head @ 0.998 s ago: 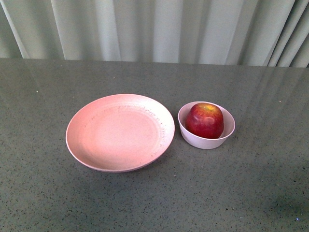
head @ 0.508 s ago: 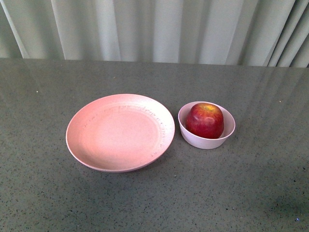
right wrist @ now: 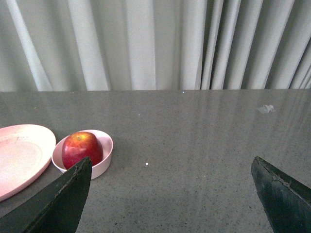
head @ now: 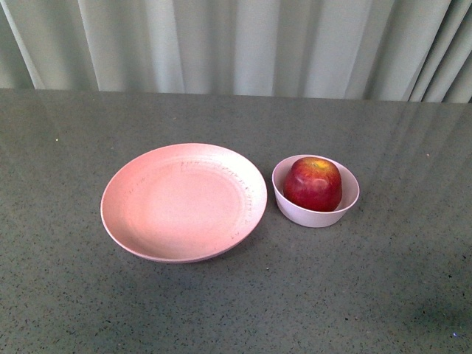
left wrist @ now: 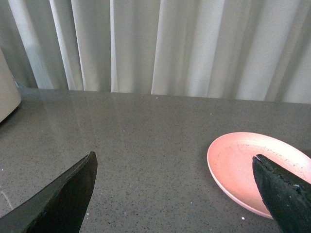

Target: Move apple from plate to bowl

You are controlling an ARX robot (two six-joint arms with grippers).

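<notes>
The dark red apple (head: 313,184) sits inside the small pale bowl (head: 316,212), right of the wide pink plate (head: 184,201), which holds nothing. Neither arm shows in the front view. In the left wrist view my left gripper (left wrist: 174,162) is open above bare table, with the plate (left wrist: 238,165) beside one of its fingers. In the right wrist view my right gripper (right wrist: 171,165) is open over bare table; the apple (right wrist: 81,148) in the bowl (right wrist: 104,158) lies off to one side, next to the plate's edge (right wrist: 19,155).
The grey speckled table (head: 383,295) runs back to pale pleated curtains (head: 236,44). A whitish object (left wrist: 7,92) shows at the edge of the left wrist view.
</notes>
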